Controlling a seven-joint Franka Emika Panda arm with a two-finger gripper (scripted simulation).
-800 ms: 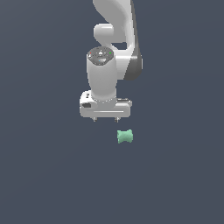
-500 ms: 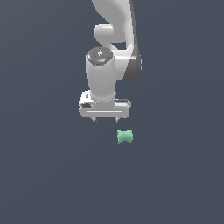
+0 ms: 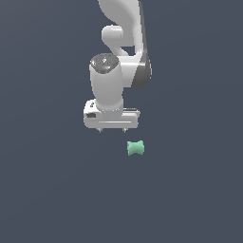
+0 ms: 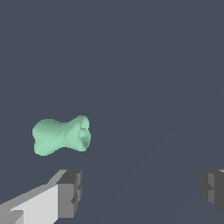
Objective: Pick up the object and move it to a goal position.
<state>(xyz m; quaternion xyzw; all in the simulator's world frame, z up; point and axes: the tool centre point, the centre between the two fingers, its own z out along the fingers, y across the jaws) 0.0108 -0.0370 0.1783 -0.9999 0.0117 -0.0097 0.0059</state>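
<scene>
The dark grey floor [image 3: 47,199] fills the scene, bare of any visible goal marker. The white arm [image 3: 121,57] comes down from the top of the exterior view, wrist pointing straight at the surface. At its end the gripper [image 3: 112,129] hangs with its jaws spread wide and nothing between them; the wrist view confirms this, showing the two dark finger pads [image 4: 70,192] far apart with bare floor in the gap.

The object [image 3: 135,148], a small mint-green lump with a pinched middle, lies on the floor just beside the gripper, offset toward the exterior view's right and nearer the viewer. It is not between the jaws. In the wrist view the object [image 4: 61,135] sits outside the gap, close to one finger pad.

Assessment: the step in hand is alignment before descent. To do it well, the gripper should be shifted sideways until the lump's waist sits centred between the pads, then lowered. Descending from the present position risks one finger landing on the object and knocking it away.
</scene>
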